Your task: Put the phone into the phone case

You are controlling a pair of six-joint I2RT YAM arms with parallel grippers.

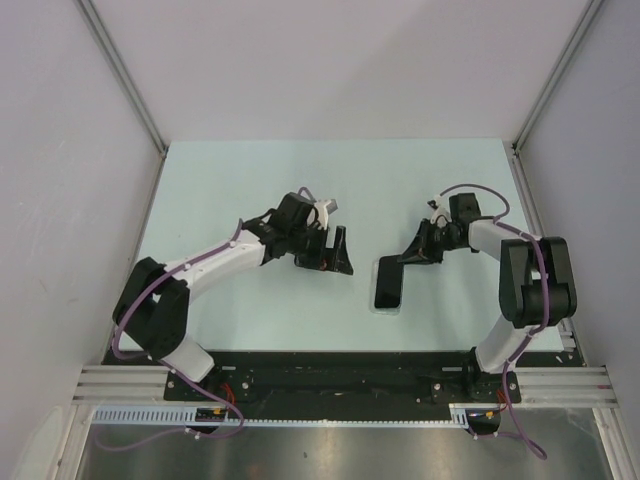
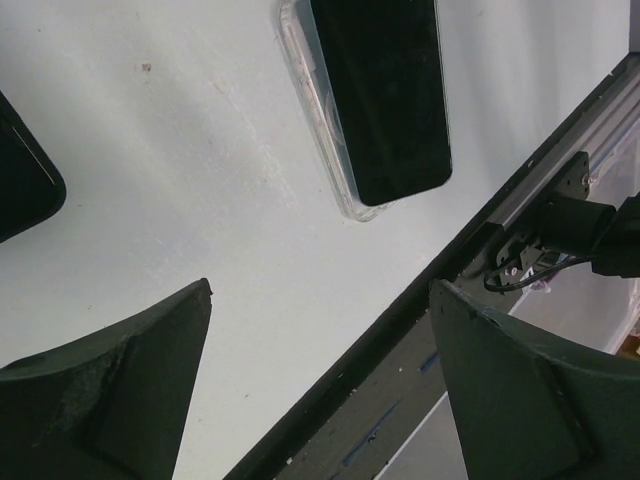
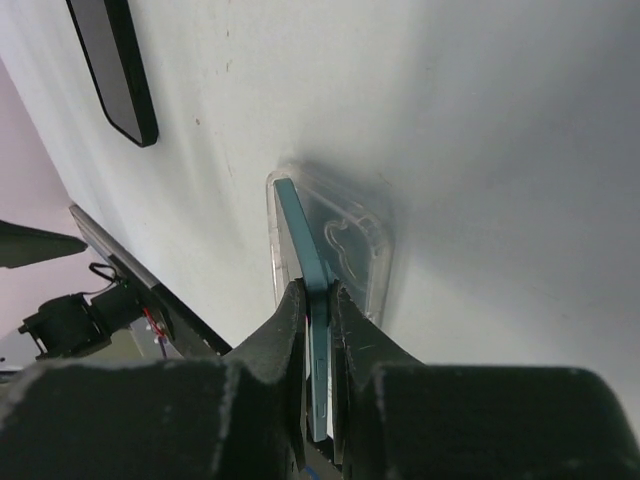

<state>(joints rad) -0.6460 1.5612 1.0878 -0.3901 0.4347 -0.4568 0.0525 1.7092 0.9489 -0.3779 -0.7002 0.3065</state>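
The black phone (image 1: 388, 285) lies over the transparent phone case (image 1: 377, 265) on the table, right of centre. My right gripper (image 1: 412, 252) is shut on the phone's far end. In the right wrist view its fingers (image 3: 290, 320) pinch the phone's teal edge (image 3: 300, 235). The phone is tilted, with its other end down in the clear case (image 3: 360, 240). In the left wrist view the phone (image 2: 385, 100) sits skewed in the case, whose clear rim (image 2: 300, 80) shows along one side. My left gripper (image 1: 340, 255) is open and empty (image 2: 320, 290), left of the phone.
A second black phone lies on the table, at the left edge of the left wrist view (image 2: 20, 180) and at the top left of the right wrist view (image 3: 115, 65). The black base rail (image 2: 420, 330) runs along the table's near edge.
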